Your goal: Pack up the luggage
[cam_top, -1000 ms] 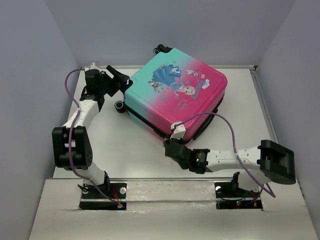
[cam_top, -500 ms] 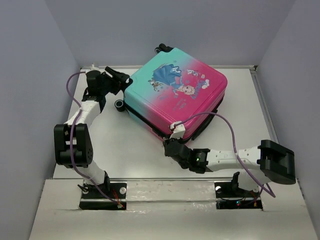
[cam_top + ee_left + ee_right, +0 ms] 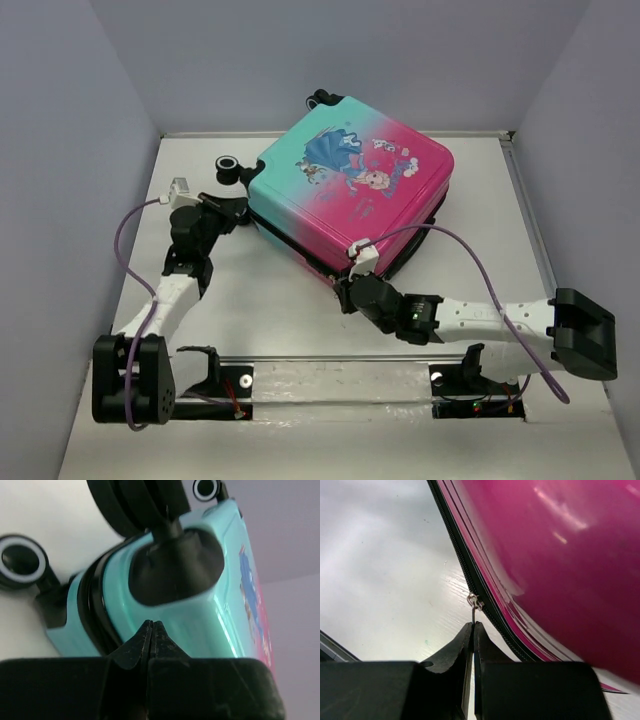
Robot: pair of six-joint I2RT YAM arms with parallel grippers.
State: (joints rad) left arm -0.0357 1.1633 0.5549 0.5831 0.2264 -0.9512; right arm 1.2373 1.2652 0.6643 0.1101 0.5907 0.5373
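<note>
The luggage [image 3: 350, 185] lies flat and closed on the table, teal at the left, pink at the right, with the princess print facing up. My left gripper [image 3: 237, 212] is shut with nothing between its fingers. It sits against the teal corner [image 3: 210, 625], just below a black wheel housing [image 3: 175, 565]. My right gripper [image 3: 352, 288] is at the near pink corner, shut on the small metal zipper pull [image 3: 474, 604]. That pull hangs from the black zipper track [image 3: 485, 605] along the pink shell [image 3: 560, 555].
Black wheels stick out at the luggage's left corner [image 3: 228, 166] and back [image 3: 322, 98]. Grey walls close in the white table [image 3: 260, 290] on the left, back and right. Purple cables loop over both arms, and the right arm [image 3: 500, 320] lies along the near edge.
My left gripper closed and the left arm swung from the back-left corner toward the near side, uncovering the wheel there. The right arm stretched out to the right, still holding the zipper pull.
</note>
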